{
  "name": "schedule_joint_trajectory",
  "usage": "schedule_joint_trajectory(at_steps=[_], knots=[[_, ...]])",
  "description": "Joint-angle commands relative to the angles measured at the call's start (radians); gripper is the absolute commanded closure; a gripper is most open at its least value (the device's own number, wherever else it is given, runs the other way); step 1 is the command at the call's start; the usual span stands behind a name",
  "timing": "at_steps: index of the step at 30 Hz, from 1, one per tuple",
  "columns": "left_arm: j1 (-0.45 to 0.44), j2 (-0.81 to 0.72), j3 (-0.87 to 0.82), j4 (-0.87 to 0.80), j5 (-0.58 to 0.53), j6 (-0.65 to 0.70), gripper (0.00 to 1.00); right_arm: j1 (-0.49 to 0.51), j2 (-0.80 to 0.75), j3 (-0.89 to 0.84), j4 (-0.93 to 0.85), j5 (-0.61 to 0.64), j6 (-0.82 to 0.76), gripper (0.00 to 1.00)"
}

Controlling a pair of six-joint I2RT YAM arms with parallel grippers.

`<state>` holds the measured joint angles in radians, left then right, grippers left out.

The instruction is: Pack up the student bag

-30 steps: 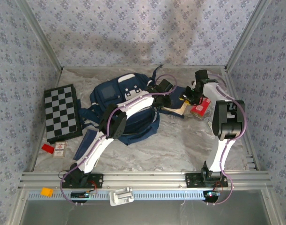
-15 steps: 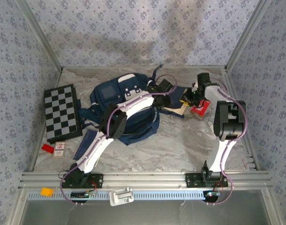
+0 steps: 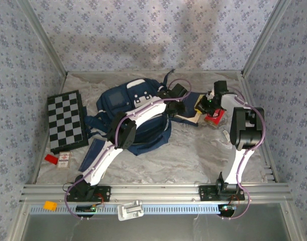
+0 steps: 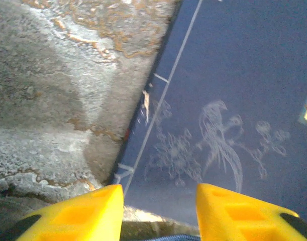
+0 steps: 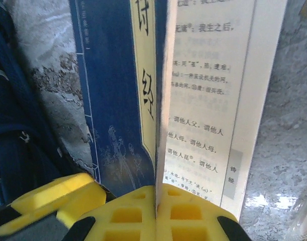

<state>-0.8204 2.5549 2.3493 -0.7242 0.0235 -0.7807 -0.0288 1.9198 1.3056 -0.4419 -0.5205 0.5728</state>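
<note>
Bag (image 3: 128, 100), navy with a white patch, lies slumped on the surface (image 3: 193, 150) at upper centre. Left arm (image 3: 143, 108) stretches across it, jaws apart above a blue book (image 3: 188, 117). Right arm (image 3: 243, 130) bends inward, jaws clamped on the book's cover, lowered slightly since a second ago.

Marbled table (image 3: 193, 150) bears student bag (image 3: 115, 100), chessboard (image 3: 67, 122), booklet (image 3: 186, 117), cards (image 3: 66, 159).

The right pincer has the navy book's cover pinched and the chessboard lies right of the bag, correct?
No: the chessboard lies left of the student bag, as the top external view shows. The right pincer does have the navy book's cover pinched.
</note>
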Motion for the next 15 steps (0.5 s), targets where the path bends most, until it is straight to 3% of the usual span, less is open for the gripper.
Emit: schedule_joint_trajectory(at_steps=[1, 6, 15], knots=[[0.001, -0.021, 0.074, -0.071, 0.023, 0.038, 0.53, -0.007, -0.071, 0.014, 0.035, -0.013, 0.027, 1.0], [0.029, -0.166, -0.021, -0.062, 0.052, 0.061, 0.48, 0.009, -0.164, 0.037, 0.03, -0.001, 0.046, 1.0], [0.114, -0.65, -0.621, 0.232, 0.098, 0.02, 0.41, 0.112, -0.319, 0.049, 0.037, 0.014, 0.086, 1.0]])
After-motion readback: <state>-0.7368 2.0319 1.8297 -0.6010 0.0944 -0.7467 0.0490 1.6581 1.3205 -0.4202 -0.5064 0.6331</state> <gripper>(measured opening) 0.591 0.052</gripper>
